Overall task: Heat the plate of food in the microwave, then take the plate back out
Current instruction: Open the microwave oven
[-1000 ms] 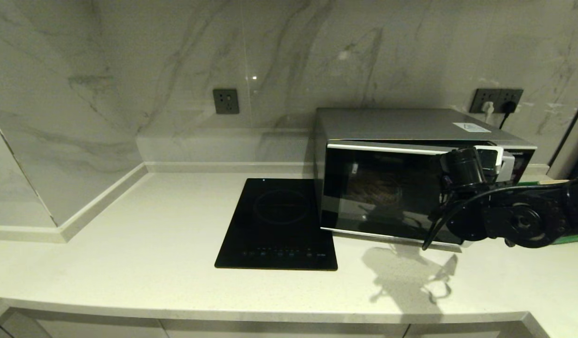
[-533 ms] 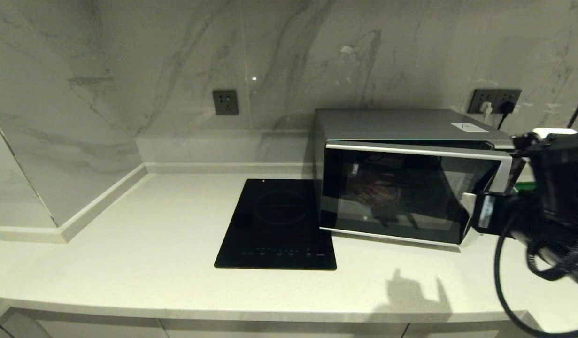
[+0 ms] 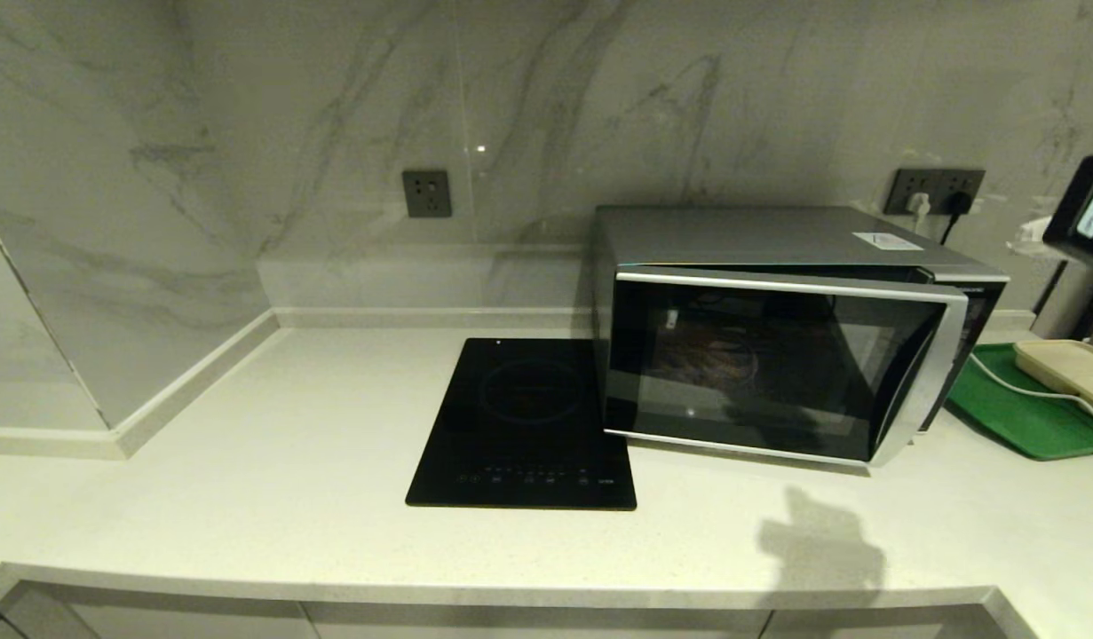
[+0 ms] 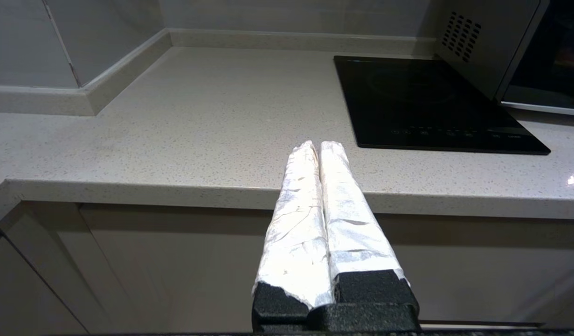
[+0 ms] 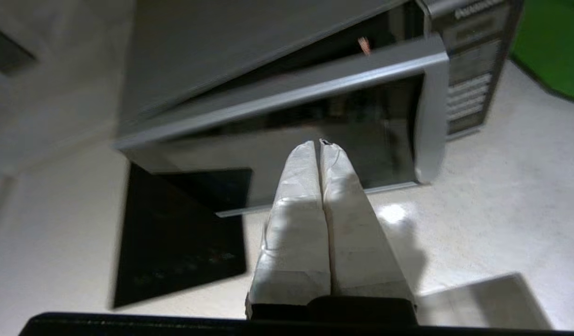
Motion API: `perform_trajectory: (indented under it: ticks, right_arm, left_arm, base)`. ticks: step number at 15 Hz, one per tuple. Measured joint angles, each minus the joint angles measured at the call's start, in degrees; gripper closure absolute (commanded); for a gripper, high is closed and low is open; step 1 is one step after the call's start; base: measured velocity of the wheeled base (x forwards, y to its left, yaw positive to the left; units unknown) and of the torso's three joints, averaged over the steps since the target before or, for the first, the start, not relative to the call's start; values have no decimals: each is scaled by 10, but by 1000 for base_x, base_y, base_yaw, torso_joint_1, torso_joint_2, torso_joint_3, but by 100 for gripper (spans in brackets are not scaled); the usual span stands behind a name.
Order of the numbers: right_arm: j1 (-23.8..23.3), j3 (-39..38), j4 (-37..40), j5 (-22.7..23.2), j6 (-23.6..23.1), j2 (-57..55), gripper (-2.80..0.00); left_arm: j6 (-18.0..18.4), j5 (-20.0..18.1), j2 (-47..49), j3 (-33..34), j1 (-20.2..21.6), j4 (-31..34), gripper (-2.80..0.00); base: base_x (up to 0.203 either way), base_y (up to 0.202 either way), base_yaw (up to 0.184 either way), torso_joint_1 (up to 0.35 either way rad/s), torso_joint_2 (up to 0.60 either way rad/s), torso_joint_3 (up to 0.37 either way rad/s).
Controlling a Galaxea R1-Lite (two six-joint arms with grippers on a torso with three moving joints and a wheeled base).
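plate of food (image 3: 708, 357) inside microwave (image 3: 777, 328), dim behind glass | door (image 3: 759, 368) ajar | induction hob (image 3: 528, 424) just beside it | right gripper (image 5: 320, 145) clenched, empty, above counter (image 3: 244, 461) | left gripper (image 4: 319, 147) clenched, parked at counter edge

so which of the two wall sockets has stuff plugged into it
The wall socket on the right, behind the microwave, carries a white plug and a black plug. The socket on the left, above the black hob, has nothing in it.

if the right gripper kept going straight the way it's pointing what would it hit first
Most likely the dark glass door of the microwave: the shut right gripper points at it from above, though how far off it is cannot be told.
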State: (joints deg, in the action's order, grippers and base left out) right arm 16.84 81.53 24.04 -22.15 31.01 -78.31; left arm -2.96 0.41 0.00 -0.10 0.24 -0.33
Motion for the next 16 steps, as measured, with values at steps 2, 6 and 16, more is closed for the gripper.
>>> perform_trajectory:
  ticks: [2,6,16]
  right_arm:
    - [-48,128,72,63,39,-58,0]
    - [-106,299,185,147,109,-204,0]
    - [-159,326,150,166,135,-316,0]
  left_arm:
    - [0,0,0,0,0,0,0]
    - [0,0,0,0,0,0,0]
    - [0,0,0,0,0,0,0]
  base:
    - [0,0,0,0,0,0]
    - [0,0,0,0,0,0]
    - [0,0,0,0,0,0]
